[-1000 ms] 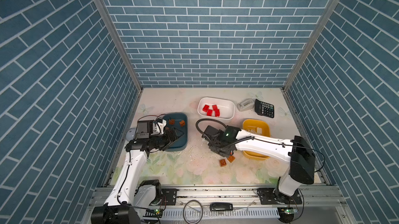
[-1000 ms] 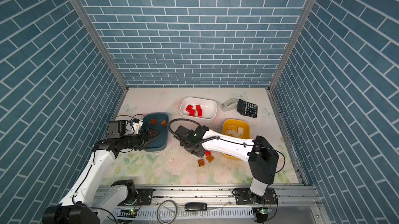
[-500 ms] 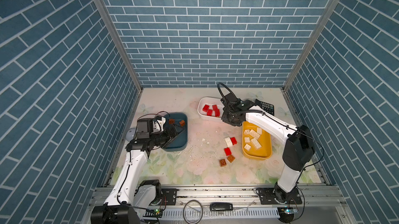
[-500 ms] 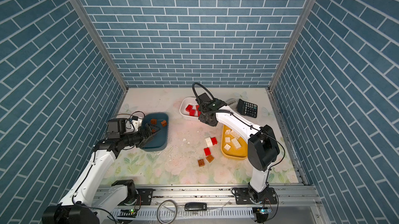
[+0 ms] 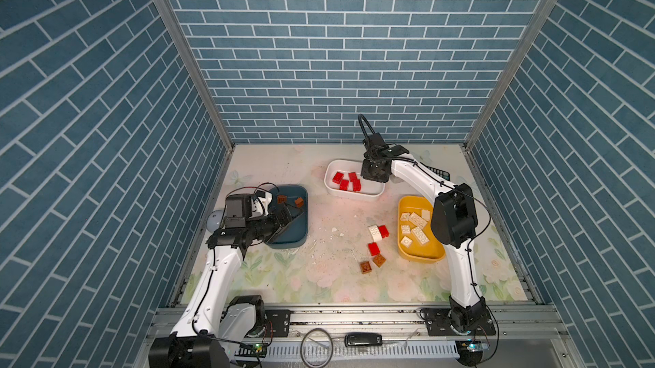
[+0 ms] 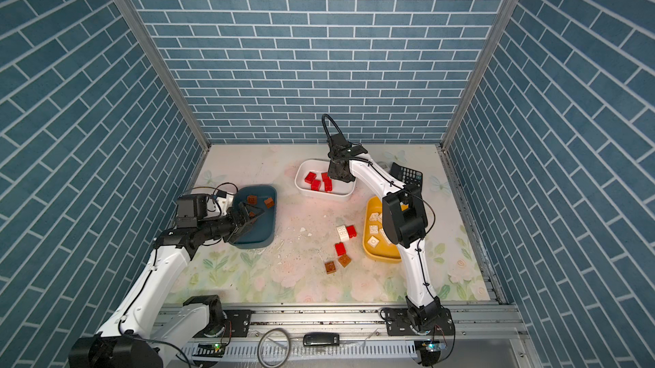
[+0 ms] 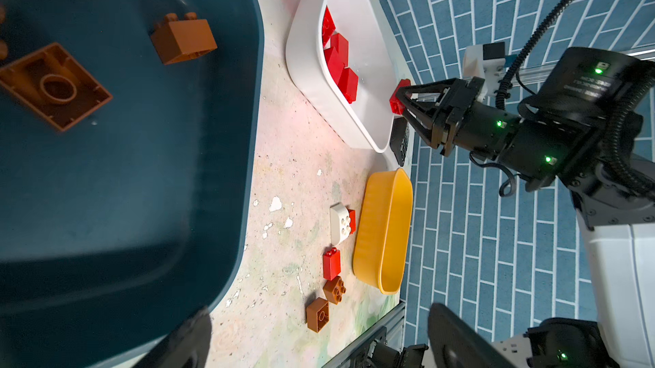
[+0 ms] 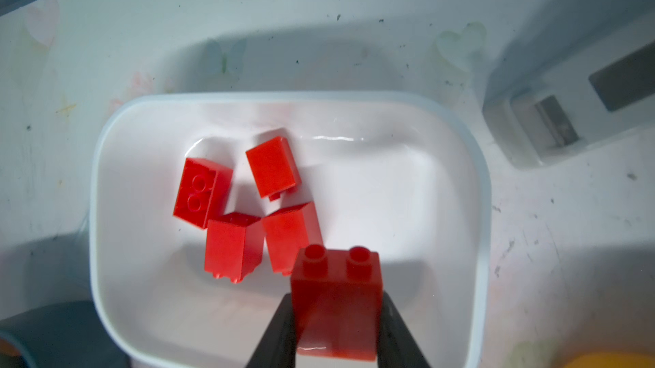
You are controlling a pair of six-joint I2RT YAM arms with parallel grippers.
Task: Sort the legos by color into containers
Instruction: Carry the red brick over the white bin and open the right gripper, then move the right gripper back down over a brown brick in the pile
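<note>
My right gripper (image 8: 335, 316) is shut on a red lego (image 8: 335, 277), held above the white container (image 5: 354, 195) where several red legos (image 5: 345, 181) lie. My left gripper (image 5: 294, 215) hangs open and empty over the dark teal container (image 5: 294, 238), which holds brown legos (image 7: 184, 41). The yellow container (image 5: 421, 260) holds white legos (image 5: 414, 228). Loose on the table between the containers are a white lego (image 5: 374, 232) touching a red one (image 5: 383, 230), another red lego (image 5: 373, 248) and two brown legos (image 5: 379, 260).
A black calculator (image 6: 407, 174) lies at the back right, partly behind my right arm. A grey tape dispenser (image 8: 567, 107) stands beside the white container. White crumbs (image 5: 333, 229) dot the table's middle. Blue brick walls close three sides.
My right gripper has gone from above the loose legos at the front middle to above the white container, carrying a red lego. My left arm has hardly moved.
</note>
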